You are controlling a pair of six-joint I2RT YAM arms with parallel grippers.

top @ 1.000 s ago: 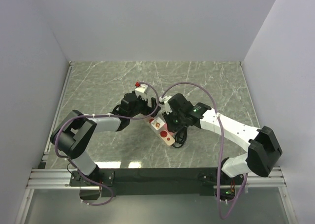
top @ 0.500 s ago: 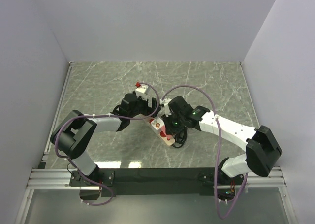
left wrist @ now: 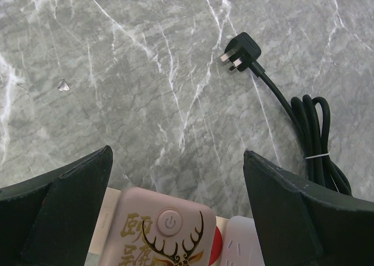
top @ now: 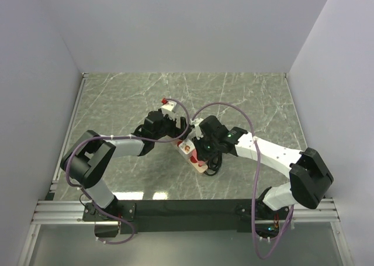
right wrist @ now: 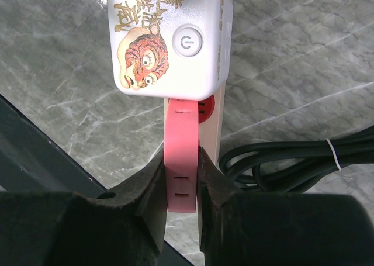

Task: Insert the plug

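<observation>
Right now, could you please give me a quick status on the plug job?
Left gripper open, straddling deer-print block. Right gripper shut on pink slotted piece below tiger-print block. Black three-pin plug loose on marble, unplugged; its cable coiled nearby.

Glossy veined marble table (left wrist: 146, 73), matt black rubbery cable (left wrist: 318, 143).

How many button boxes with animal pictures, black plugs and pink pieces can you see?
Animal-picture button boxes: 2, the deer box and the tiger box
Black plug: 1
Pink slotted piece: 1, pinched in the right gripper
Total: 4
</observation>
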